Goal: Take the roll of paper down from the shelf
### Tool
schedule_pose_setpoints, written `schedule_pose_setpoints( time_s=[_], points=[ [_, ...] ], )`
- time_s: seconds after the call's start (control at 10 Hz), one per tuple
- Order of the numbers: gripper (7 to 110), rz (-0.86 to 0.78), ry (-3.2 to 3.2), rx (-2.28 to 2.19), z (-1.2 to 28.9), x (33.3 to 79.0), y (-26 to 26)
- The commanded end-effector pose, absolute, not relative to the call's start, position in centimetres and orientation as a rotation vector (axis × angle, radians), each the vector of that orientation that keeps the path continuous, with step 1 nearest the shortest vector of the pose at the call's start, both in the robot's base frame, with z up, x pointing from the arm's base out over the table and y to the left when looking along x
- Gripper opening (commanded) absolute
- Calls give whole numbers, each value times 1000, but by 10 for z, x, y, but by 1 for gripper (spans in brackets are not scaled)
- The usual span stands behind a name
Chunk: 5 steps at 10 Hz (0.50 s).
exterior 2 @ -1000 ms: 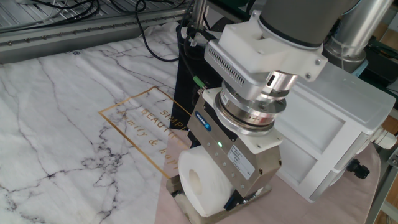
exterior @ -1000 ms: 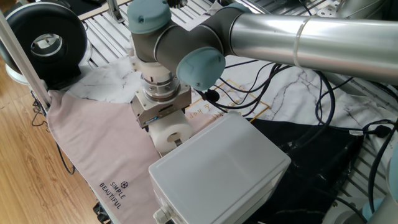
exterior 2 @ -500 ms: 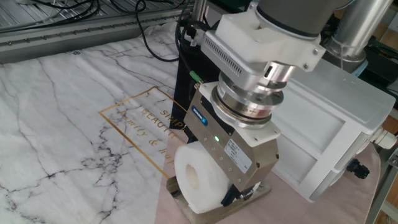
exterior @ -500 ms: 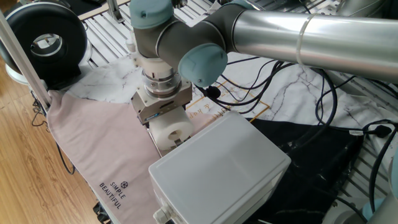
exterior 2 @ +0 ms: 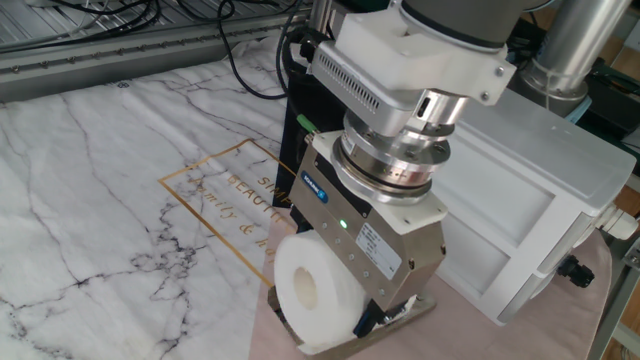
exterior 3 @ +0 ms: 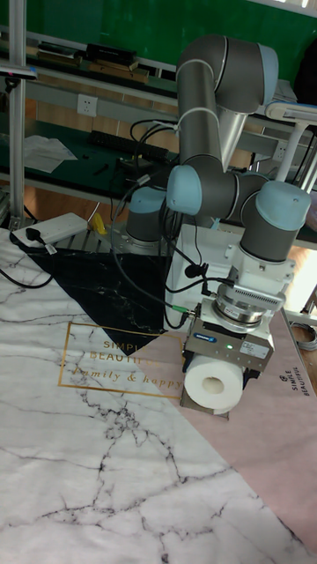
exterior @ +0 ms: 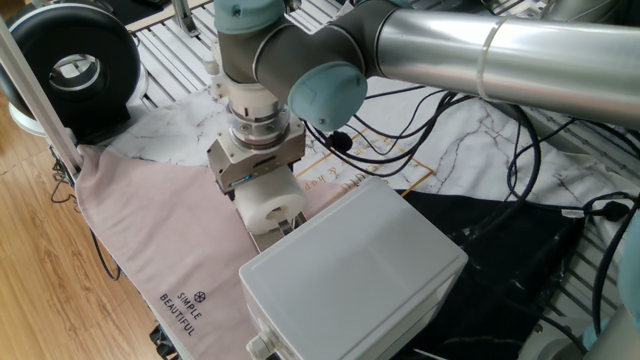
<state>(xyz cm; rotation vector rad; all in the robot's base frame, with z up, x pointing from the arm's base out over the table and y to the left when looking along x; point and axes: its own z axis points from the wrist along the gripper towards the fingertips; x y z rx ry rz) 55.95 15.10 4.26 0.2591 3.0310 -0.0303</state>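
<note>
The roll of paper (exterior 2: 308, 293) is white, lies on its side and shows its hollow core to the camera. My gripper (exterior 2: 332, 310) is shut on it from above, one dark fingertip (exterior 2: 386, 312) showing on the roll's right flank. The other finger is hidden behind the roll. Just under the roll, the shelf (exterior 2: 424, 304) shows as a thin shiny plate edge; whether the two still touch I cannot tell. From the opposite side, the roll of paper (exterior: 266, 205) hangs under the gripper (exterior: 268, 216) beside the grey box. The tall view has the roll (exterior 3: 211, 385) low over the cloth.
A large pale grey box (exterior: 350, 270) stands close against the gripper's side. Pink cloth (exterior: 150, 240) and marble-print cloth (exterior 2: 100, 180) cover the table. A black round device (exterior: 70, 65) sits at the far corner. Cables (exterior: 520, 150) trail over the black sheet (exterior: 500, 260).
My gripper has shifted a little away from the grey box and slightly upward, carrying the roll with it. Its grip has not changed.
</note>
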Motion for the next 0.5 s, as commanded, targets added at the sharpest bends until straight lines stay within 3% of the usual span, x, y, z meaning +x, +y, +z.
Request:
schedule_pose_setpoints(
  time_s=[0.0, 0.4],
  points=[
    [7, -7, 3034, 270, 42, 565, 154],
    [7, -9, 3048, 269, 44, 572, 153]
  ],
)
